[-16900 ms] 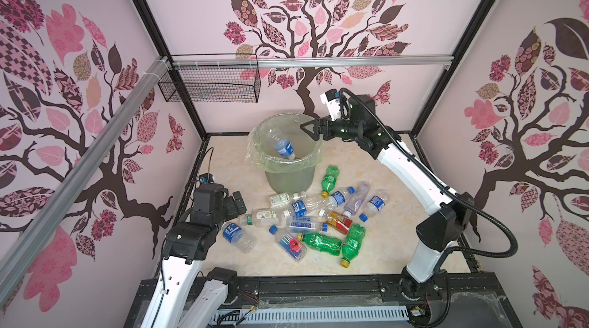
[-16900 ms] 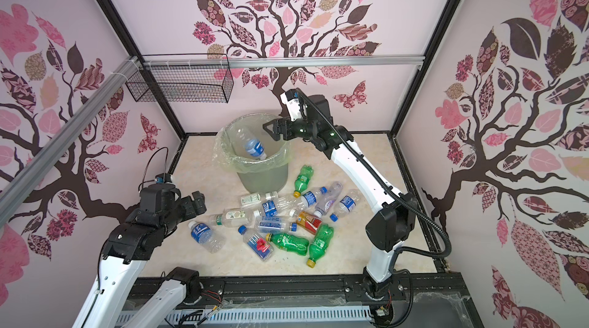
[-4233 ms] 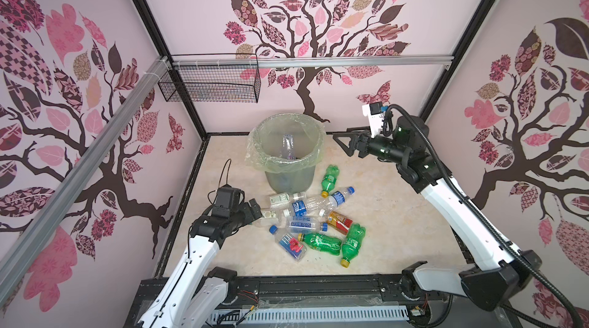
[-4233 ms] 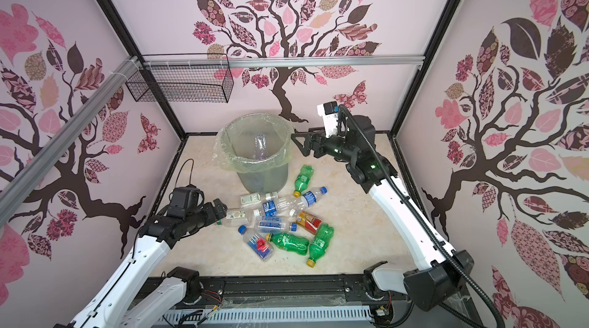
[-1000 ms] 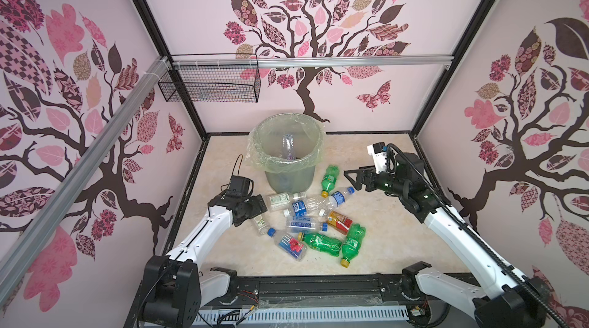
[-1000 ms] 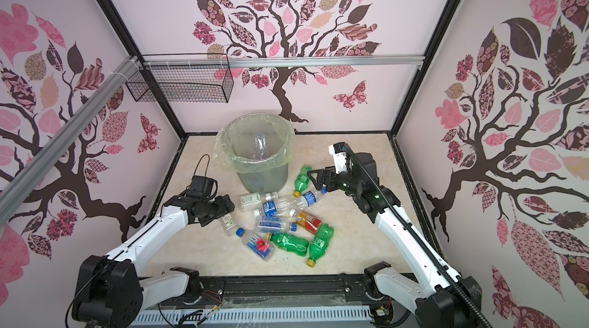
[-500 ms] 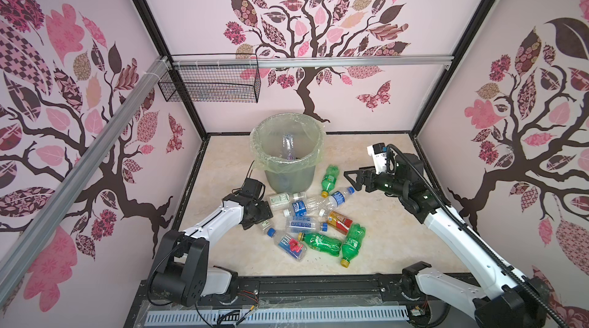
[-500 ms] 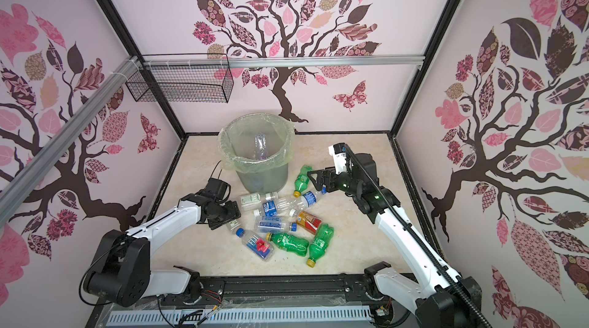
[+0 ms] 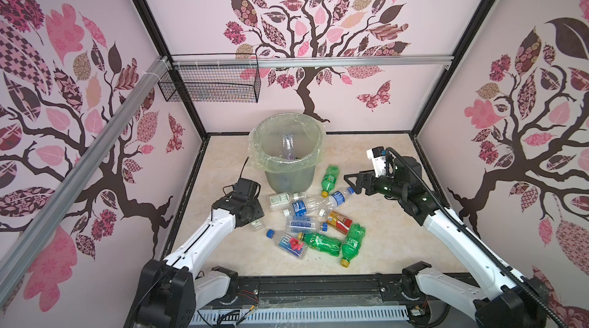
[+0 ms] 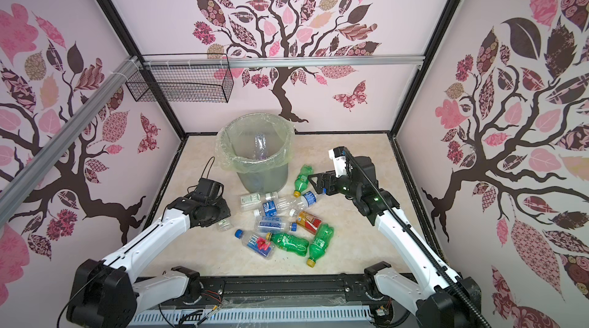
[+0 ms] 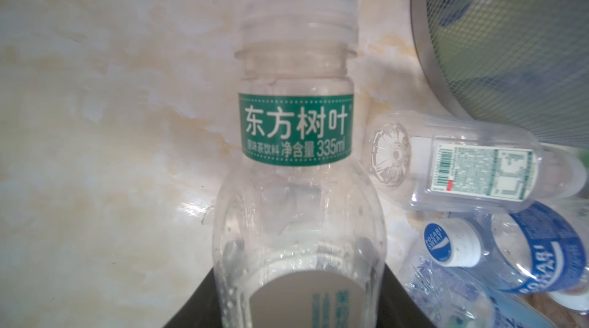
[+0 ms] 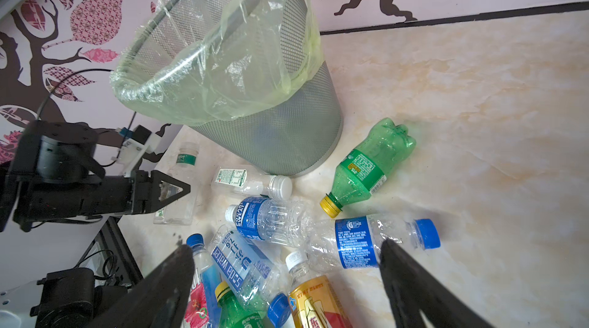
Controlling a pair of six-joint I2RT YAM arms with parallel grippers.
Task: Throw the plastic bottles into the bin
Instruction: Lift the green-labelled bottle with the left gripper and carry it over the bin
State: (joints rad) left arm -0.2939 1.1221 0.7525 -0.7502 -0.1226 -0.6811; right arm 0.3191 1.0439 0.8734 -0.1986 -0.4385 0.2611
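In the past second the left gripper has closed on a clear tea bottle with a green band at its neck and a white cap, while the right arm, earlier up over the bin, is now down by the pile. The tea bottle lies low on the cream marbled floor at the left edge of the pile, near the bin's foot, its cap pointing away from the arm. The left wrist view shows its body pinched between the two black fingers.

The bin, grey mesh lined with a pale green bag folded over the rim, stands upright toward the back of the floor. One clear bottle is upright inside it.

The other bottles lie on their sides in front of the bin. A white-labelled bottle and a green bottle are nearest its base. A blue-labelled bottle, a blue-capped bottle, a soda water bottle and an amber bottle are bunched in front of them. A red-flowered bottle and two more green ones are closest to the rail.

The right gripper hangs over the right side of the pile above the blue-capped bottle, jaws spread wide and holding nothing. A black wire basket is fixed high on the back wall
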